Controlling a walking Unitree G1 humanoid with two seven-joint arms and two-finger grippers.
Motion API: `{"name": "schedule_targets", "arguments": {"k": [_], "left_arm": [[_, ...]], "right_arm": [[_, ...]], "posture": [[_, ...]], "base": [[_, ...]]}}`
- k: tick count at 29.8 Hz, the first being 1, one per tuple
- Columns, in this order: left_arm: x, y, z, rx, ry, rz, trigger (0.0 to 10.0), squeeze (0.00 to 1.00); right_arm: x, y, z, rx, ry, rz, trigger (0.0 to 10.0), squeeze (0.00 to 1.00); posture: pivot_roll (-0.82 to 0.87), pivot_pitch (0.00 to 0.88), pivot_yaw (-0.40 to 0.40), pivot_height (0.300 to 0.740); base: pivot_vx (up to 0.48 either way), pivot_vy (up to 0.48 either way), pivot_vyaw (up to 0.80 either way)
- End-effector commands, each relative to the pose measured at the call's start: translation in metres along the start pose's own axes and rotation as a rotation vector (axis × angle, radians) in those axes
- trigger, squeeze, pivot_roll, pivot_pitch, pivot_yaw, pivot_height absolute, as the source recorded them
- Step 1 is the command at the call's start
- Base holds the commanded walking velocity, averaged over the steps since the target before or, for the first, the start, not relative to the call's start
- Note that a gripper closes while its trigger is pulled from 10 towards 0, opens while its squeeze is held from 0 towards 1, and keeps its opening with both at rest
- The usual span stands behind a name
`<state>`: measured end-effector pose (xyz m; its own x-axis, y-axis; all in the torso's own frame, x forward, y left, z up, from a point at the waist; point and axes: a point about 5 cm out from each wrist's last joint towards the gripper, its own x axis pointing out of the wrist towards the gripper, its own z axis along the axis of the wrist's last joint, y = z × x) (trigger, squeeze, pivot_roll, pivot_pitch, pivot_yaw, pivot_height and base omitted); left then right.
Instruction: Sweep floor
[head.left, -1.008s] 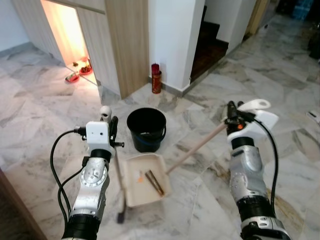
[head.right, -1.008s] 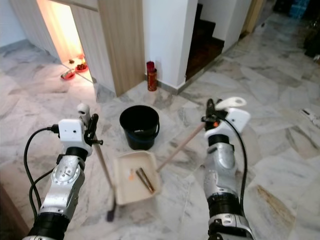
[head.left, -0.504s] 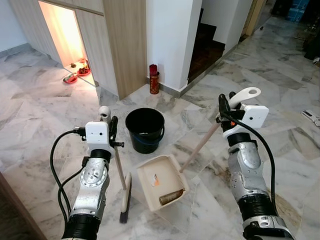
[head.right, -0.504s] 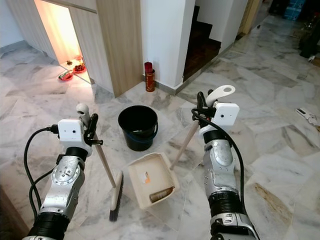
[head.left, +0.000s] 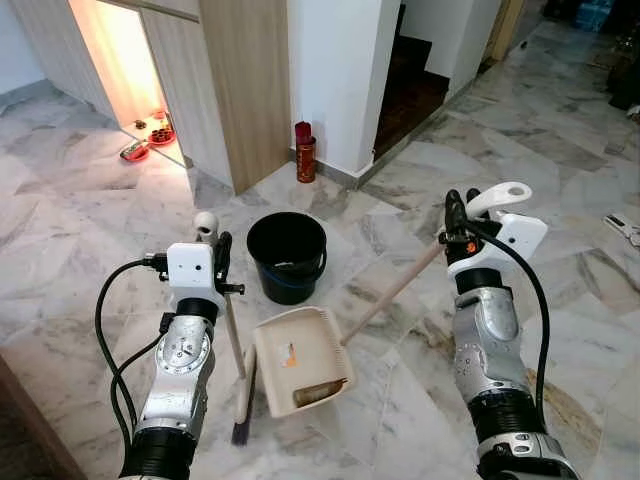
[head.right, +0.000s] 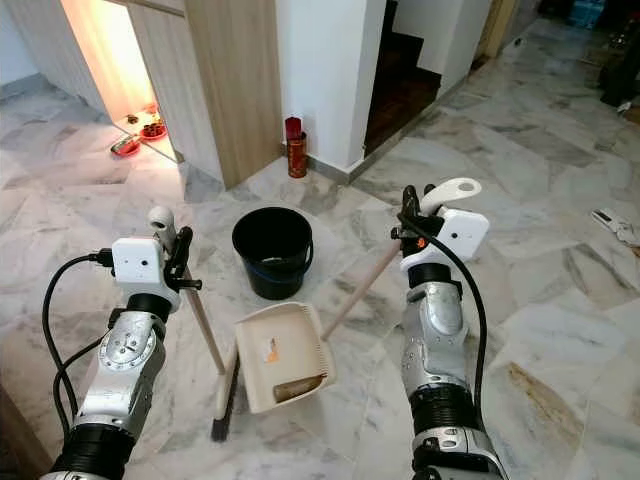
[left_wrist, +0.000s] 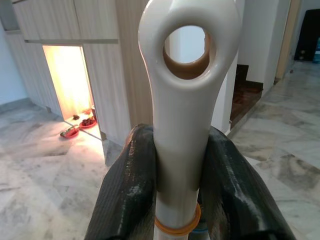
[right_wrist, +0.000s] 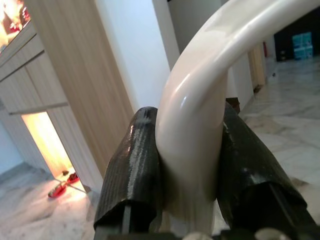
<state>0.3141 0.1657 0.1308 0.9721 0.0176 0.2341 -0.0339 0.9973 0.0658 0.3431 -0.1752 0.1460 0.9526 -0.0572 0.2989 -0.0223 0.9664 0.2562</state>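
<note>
Marble floor (head.left: 90, 230), grey-veined and glossy, is spreading around a black bucket (head.left: 287, 257), which serves as the landmark for this report. Behind the bucket a wooden panel wall (head.left: 248, 80) and a white pillar (head.left: 335, 70) are standing, with a red cylinder (head.left: 305, 165) at their foot; a lit alcove (head.left: 125, 70) is glowing to the far left of the bucket.

Nearer the robot than the bucket, a cream dustpan (head.left: 300, 361) is resting on the floor, its open mouth facing the broom. A small orange scrap (head.left: 289, 354) and a brown tube-like piece (head.left: 316, 393) are lying in it. The dustpan's long handle (head.left: 392, 292) is running up and to the right of the bucket, its axis slanting steeply, into the right gripper (head.left: 457, 222), which is clenching the handle's white curved grip. The right wrist view is confirming this: both black fingers (right_wrist: 132, 170) are pressing the cream handle between them.

Left of the bucket, the left gripper (head.left: 215, 250) is grasping the broom (head.left: 237, 350), whose stick is standing nearly upright, leaning slightly, with the brush head on the floor just beside the dustpan's left edge. The left wrist view is adding detail hidden from the head views: the broom's white top has a hanging hole and an orange ring (left_wrist: 176, 227) below the fingers (left_wrist: 127, 195).
</note>
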Motion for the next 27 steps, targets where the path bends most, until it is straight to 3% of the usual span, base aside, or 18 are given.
{"name": "schedule_targets", "arguments": {"k": [1, 12, 17, 27], "left_arm": [[0.003, 0.005, 0.012, 0.014, -0.06, 0.018, 10.0, 0.0], [0.0, 0.01, 0.011, 0.025, -0.06, 0.05, 10.0, 0.0], [0.0, 0.009, 0.011, 0.024, -0.062, 0.056, 10.0, 0.0], [-0.001, 0.01, 0.011, 0.024, -0.065, 0.065, 10.0, 0.0]], "right_arm": [[0.007, 0.003, 0.012, 0.043, -0.056, -0.015, 10.0, 0.0], [0.016, 0.006, 0.041, 0.09, -0.223, -0.038, 10.0, 0.0], [0.023, 0.01, 0.06, 0.033, -0.305, -0.006, 10.0, 0.0], [0.03, 0.022, 0.083, 0.025, -0.422, 0.048, 10.0, 0.0]], "posture": [[0.05, 0.0, 0.009, 0.74], [0.05, 0.0, 0.009, 0.74], [0.05, 0.0, 0.009, 0.74], [0.05, 0.0, 0.015, 0.74]], "base": [[0.0, 0.0, 0.0], [0.0, 0.0, 0.0], [0.0, 0.0, 0.0], [0.0, 0.0, 0.0]]}}
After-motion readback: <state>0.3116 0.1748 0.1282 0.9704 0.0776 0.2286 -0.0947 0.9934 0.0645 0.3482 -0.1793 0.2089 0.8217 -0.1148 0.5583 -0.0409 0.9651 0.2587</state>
